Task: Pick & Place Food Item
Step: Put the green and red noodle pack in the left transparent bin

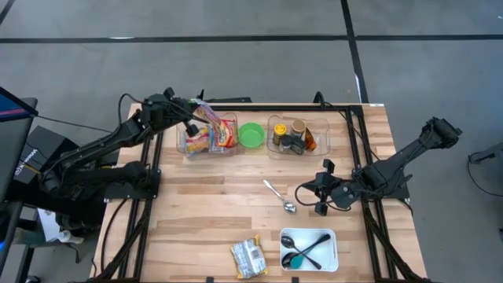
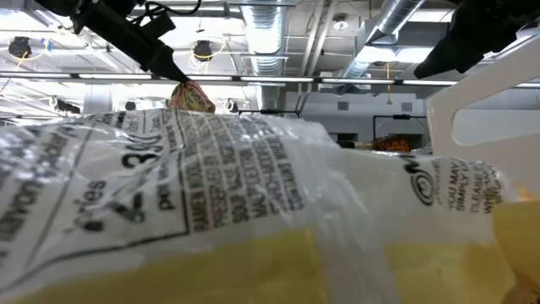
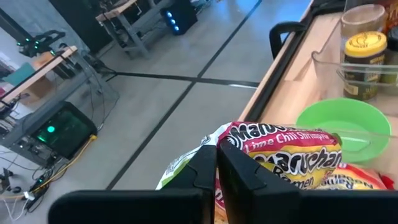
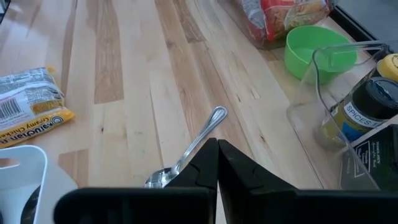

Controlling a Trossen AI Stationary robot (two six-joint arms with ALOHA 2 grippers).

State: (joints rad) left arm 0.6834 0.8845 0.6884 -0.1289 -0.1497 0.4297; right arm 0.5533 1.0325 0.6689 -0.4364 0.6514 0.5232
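Two clear bins sat along the far side of the desk (image 1: 212, 204), with a green bowl (image 1: 251, 134) between them. The bin at 10 o'clock (image 1: 206, 135) held ramen packets, and the left tool (image 1: 194, 116) hung just over its far corner, fingers clenched on the top edge of one ramen packet (image 3: 283, 152) that stood partly raised above the others. The bin at 1 o'clock (image 1: 298, 137) held spice jars, one with a yellow lid (image 3: 365, 45) and one with a dark lid (image 4: 380, 93).

At 5 o'clock a white tray (image 1: 309, 249) carried black spoons. Just beside it, toward 6 o'clock, a second ramen packet (image 1: 248, 257) lay flat on the wood; it filled most of the low view. A metal spoon (image 1: 280, 197) lay loose near the desk's middle.

The right tool (image 1: 320, 191) rested low at 3 o'clock, fingers pressed together on nothing, just beside the spoon's bowl.
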